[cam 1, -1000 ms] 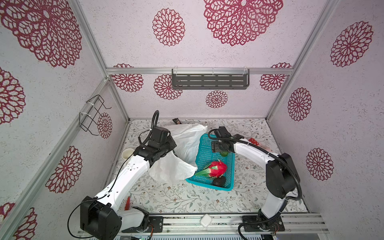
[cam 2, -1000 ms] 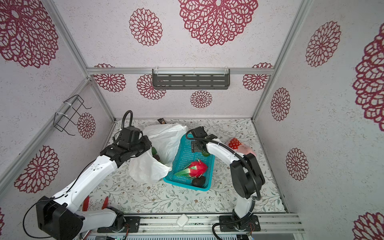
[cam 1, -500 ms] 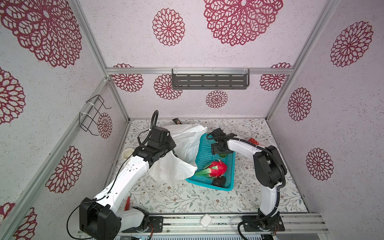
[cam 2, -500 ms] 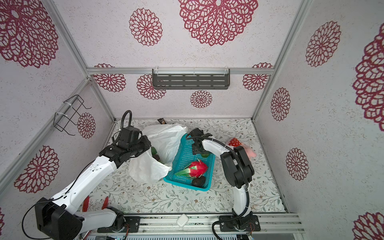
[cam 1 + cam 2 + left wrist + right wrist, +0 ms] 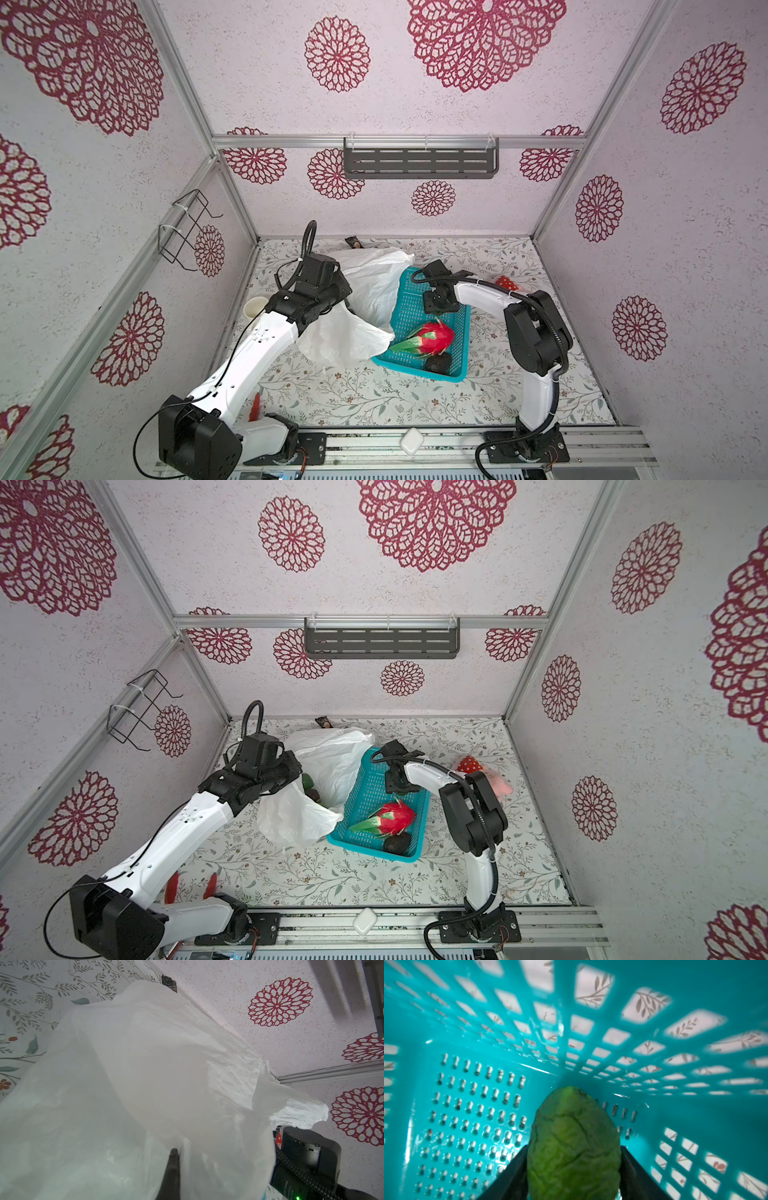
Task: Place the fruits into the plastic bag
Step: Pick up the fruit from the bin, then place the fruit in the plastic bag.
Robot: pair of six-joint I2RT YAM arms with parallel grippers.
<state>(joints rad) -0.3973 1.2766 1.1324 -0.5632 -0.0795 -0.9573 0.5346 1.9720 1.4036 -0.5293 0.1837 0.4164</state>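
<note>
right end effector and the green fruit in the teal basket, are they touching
Touching. The right wrist view shows the green fruit between the fingers of the right end effector, both pressed flush against its sides, no gap.

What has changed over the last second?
The right elbow swung in toward the basket, and the right gripper shifted slightly in its far end, fingers now against the green fruit. The left gripper stayed shut on the bag. The dragon fruit and avocado stayed put in the basket.
</note>
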